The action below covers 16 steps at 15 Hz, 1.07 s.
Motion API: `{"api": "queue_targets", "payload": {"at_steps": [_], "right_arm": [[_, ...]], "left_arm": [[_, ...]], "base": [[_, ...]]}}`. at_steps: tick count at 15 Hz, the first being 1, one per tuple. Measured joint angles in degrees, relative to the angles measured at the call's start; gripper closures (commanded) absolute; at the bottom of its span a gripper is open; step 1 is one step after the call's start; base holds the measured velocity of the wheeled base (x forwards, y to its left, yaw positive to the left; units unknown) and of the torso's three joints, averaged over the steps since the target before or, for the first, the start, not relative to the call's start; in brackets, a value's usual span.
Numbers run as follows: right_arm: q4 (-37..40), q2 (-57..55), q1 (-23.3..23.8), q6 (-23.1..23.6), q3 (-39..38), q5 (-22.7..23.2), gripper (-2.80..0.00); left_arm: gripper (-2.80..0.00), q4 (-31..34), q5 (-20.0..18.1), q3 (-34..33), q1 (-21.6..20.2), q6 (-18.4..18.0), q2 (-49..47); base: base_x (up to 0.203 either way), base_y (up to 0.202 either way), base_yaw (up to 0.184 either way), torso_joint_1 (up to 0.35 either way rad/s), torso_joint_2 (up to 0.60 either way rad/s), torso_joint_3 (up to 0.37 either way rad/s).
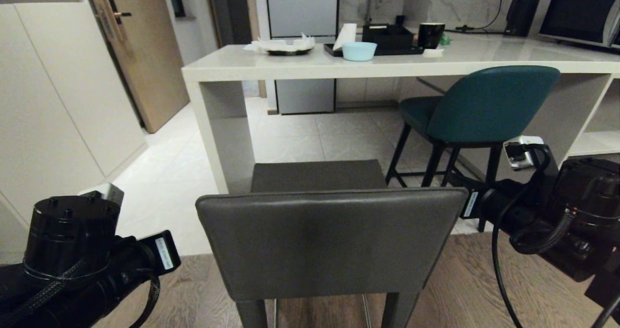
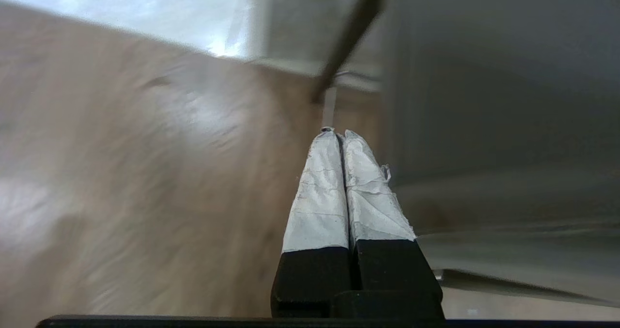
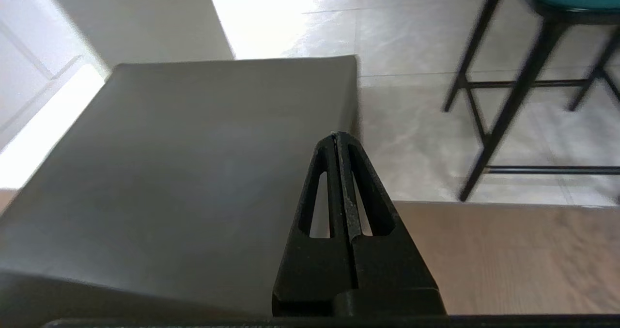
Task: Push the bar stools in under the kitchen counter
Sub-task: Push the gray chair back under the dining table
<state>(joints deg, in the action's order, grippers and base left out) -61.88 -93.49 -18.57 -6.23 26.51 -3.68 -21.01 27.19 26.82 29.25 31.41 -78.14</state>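
The dark grey bar stool [image 1: 329, 241] stands right in front of me, its back toward me and its seat just short of the kitchen counter [image 1: 315, 69]. The teal bar stool [image 1: 489, 102] stands to the right, seat partly under the slab. My left arm [image 1: 97, 260] reaches in at the grey stool's left side. The left gripper [image 2: 342, 133] is shut and empty, low beside the stool's grey side [image 2: 484, 100]. My right arm [image 1: 557, 207] comes in at the backrest's right end. The right gripper [image 3: 337, 135] is shut, over the grey seat's [image 3: 218, 148] right edge. Teal stool legs [image 3: 508, 100] show beyond.
The counter carries a light blue bowl [image 1: 359, 51], a black tray [image 1: 387, 39], a plate with tissues [image 1: 286, 47], a mug [image 1: 430, 35] and a microwave [image 1: 586, 10]. The counter's end panel [image 1: 225, 134] stands ahead-left of the grey stool. White cabinets [image 1: 58, 100] line the left.
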Motion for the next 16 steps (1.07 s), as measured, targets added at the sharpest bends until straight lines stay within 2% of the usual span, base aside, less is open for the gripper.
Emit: {"api": "queue_targets", "payload": {"at_steps": [2, 4, 6, 8, 12, 14, 16], "right_arm": [[0.00, 0.09, 0.65, -0.12, 1.01, -1.00, 0.00], [-0.02, 0.26, 1.70, -0.13, 1.21, -1.13, 0.00], [0.02, 0.57, 3.03, -0.02, 1.15, -1.08, 0.00], [0.33, 1.39, 4.50, 0.31, 0.12, -0.98, 0.00], [0.30, 4.45, 4.94, 0.83, -6.20, -0.72, 0.00], [0.26, 6.32, 2.28, 0.87, -8.70, -0.86, 0.00], [0.26, 7.27, -2.76, 0.85, -9.76, -1.78, 0.00]], "left_arm": [[0.00, -6.42, -2.73, -0.90, -0.73, -2.11, -1.97], [0.00, -15.23, -5.59, -2.66, -2.73, -7.23, -5.16], [0.00, -24.96, -6.61, -3.90, -4.23, -10.44, -9.78], [0.00, -32.73, -7.18, -5.20, -5.18, -11.79, -13.02], [0.00, -34.30, -12.13, -5.96, -6.84, -11.95, -14.74], [0.00, -34.38, -15.20, -5.69, -6.49, -12.25, -14.39], [0.00, -34.39, -17.07, -5.24, -5.98, -13.30, -14.12]], "base": [[0.000, 0.000, 0.000, 0.000, 0.00, 0.000], [0.000, 0.000, 0.000, 0.000, 0.00, 0.000], [0.000, 0.000, 0.000, 0.000, 0.00, 0.000], [0.000, 0.000, 0.000, 0.000, 0.00, 0.000], [0.000, 0.000, 0.000, 0.000, 0.00, 0.000], [0.000, 0.000, 0.000, 0.000, 0.00, 0.000], [0.000, 0.000, 0.000, 0.000, 0.00, 0.000]]}}
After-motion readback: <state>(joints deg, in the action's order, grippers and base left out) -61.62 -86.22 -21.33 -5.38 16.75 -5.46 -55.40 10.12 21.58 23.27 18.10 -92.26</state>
